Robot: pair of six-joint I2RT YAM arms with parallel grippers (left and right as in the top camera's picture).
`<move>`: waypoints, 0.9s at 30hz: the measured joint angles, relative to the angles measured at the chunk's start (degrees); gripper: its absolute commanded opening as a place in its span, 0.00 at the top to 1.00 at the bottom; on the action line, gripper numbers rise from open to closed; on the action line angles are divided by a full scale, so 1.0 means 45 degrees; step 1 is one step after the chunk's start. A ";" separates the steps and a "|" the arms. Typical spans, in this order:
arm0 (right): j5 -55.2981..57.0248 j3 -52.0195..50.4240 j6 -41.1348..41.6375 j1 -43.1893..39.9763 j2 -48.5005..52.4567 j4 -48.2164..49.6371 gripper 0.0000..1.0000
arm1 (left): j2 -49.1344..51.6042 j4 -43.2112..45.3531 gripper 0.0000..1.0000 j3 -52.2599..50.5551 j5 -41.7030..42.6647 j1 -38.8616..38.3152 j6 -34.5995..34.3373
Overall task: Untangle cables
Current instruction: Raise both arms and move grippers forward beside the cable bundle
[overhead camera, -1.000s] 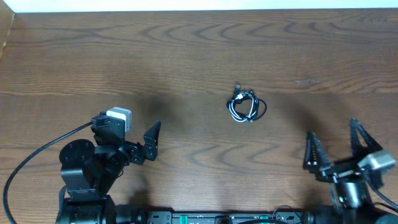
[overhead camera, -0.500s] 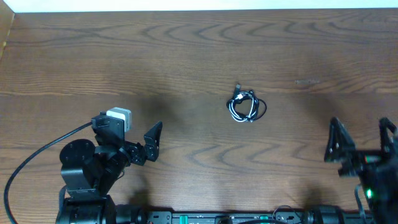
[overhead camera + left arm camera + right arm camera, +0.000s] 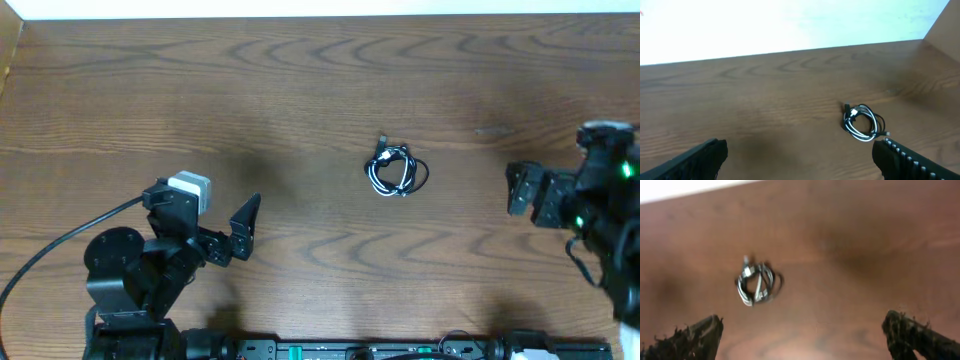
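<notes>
The cables [image 3: 397, 171] lie as one small knot of thin black and white cords at the middle of the wooden table [image 3: 300, 90], with a small plug end sticking out at its far side. My left gripper [image 3: 799, 150] is open and empty, high at the front left. In its view the knot [image 3: 862, 122] lies ahead and to the right, just beyond the right fingertip. My right gripper [image 3: 802, 322] is open and empty at the right side of the table, well apart from the knot [image 3: 757, 284], which shows blurred ahead and to the left.
A thick black arm cable [image 3: 50, 250] curves along the front left of the table beside the left arm's base [image 3: 120, 270]. A pale wall strip [image 3: 320, 8] borders the table's far edge. Bare wood surrounds the knot.
My right arm has swung from the front right edge up to the right side of the table, level with the knot. The left arm has barely shifted. The cables have not moved.
</notes>
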 measured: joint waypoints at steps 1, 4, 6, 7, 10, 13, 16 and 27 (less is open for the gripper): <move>-0.0019 0.0126 -0.0126 0.0000 0.0403 -0.0223 0.01 | 0.0102 -0.0053 0.02 0.0097 -0.0005 0.0000 0.0049; -0.0121 0.0427 -0.0321 0.0000 0.1549 -0.0952 0.01 | 0.0782 -0.0879 0.02 0.0811 -0.0107 0.0000 0.0117; -0.0209 0.0529 -0.0384 0.0000 0.2225 -0.1195 0.01 | 0.1360 -0.1462 0.02 0.1447 -0.0243 0.0000 0.0146; -0.0233 0.0549 -0.0418 0.0000 0.2594 -0.1277 0.01 | 0.1734 -0.1987 0.02 0.1919 -0.0306 0.0000 0.0155; -0.0277 0.0573 -0.0466 0.0000 0.3376 -0.1311 0.01 | 0.2895 -0.3041 0.02 0.3405 -0.0403 0.0000 0.0151; -0.0291 0.0588 -0.0520 0.0000 0.3823 -0.1200 0.01 | 0.4138 -0.4158 0.02 0.4969 -0.0427 0.0000 0.0155; -0.0311 0.0597 -0.0525 0.0000 0.3949 -0.1180 0.01 | 0.4969 -0.4668 0.02 0.5697 -0.0369 0.0000 0.0204; -0.0311 0.0617 -0.0529 0.0000 0.3944 -0.1263 0.01 | 0.7213 -0.4935 0.02 0.5785 0.2725 -0.0559 0.1719</move>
